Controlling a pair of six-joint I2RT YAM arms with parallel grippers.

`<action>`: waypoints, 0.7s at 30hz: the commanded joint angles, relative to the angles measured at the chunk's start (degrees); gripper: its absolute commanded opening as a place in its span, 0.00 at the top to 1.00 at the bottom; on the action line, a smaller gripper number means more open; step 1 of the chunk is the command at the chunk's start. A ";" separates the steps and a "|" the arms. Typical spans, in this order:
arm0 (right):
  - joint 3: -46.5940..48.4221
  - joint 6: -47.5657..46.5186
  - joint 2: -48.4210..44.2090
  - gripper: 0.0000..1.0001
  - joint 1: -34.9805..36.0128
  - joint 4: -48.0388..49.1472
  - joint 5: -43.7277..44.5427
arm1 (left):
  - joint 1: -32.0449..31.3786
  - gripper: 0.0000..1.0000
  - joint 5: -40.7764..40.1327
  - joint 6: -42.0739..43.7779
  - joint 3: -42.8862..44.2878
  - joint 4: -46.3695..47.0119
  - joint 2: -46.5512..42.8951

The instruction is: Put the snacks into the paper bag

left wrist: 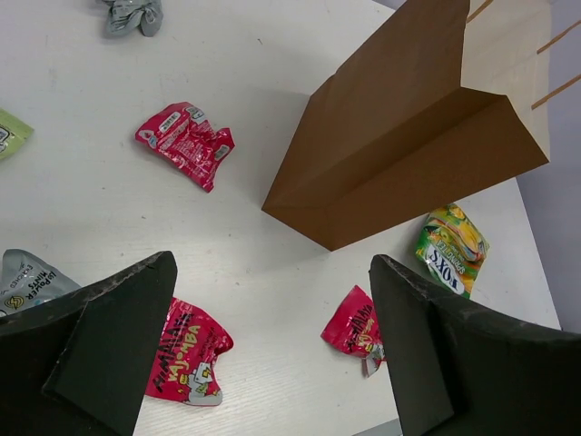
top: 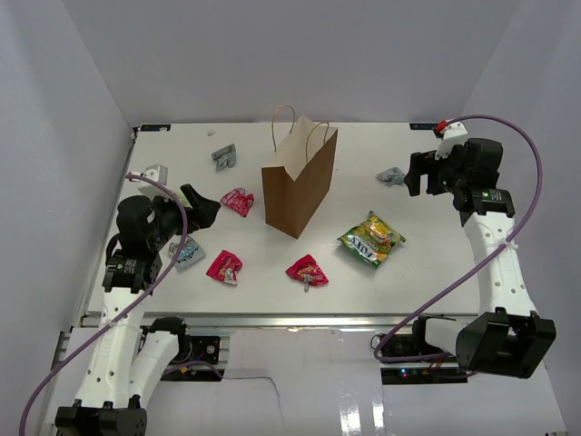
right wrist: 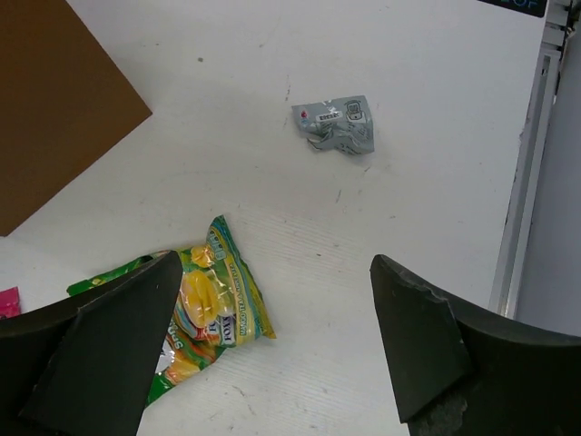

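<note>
Two red packets lie closest to me, flat on the white table (top: 436,263): the left red packet (top: 224,266) and the middle red packet (top: 307,271). Just left of the first sits the light blue packet (top: 186,253), close below the left gripper (top: 201,211). That gripper's jaws are spread wide with nothing between them, and its wrist camera shows the left red packet partly hidden by one finger (left wrist: 109,345).

To the right, the green-yellow packet (top: 371,240) lies flat, its long axis skewed to the table edges. It is nearer to me than the right gripper (top: 419,174), which is also spread wide and carries nothing.

Mid-table, the paper bag (top: 300,182) stands upright between the two grippers, well apart from both. Its mouth and both loop handles point up, and the mouth's long axis runs diagonally from near-left to far-right. A pink packet (top: 238,201) lies between the bag and the left gripper.

Farther back, one grey packet (top: 391,176) lies just beside the right gripper on its bag side. Another grey packet (top: 155,172) sits beyond the left gripper.
</note>
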 commanded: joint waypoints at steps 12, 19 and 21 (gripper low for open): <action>3.24 -15.51 9.14 0.03 0.16 -14.42 -22.62 | 0.01 0.02 -0.54 -1.81 0.30 -2.36 -0.95; 0.54 2.28 15.06 0.03 10.77 -8.66 -2.49 | -0.07 0.02 -0.36 -4.88 -1.01 -3.15 -1.30; -0.97 -0.95 14.08 0.07 13.68 -7.75 -3.97 | -0.07 0.02 -0.89 -4.89 -1.36 -3.59 -2.09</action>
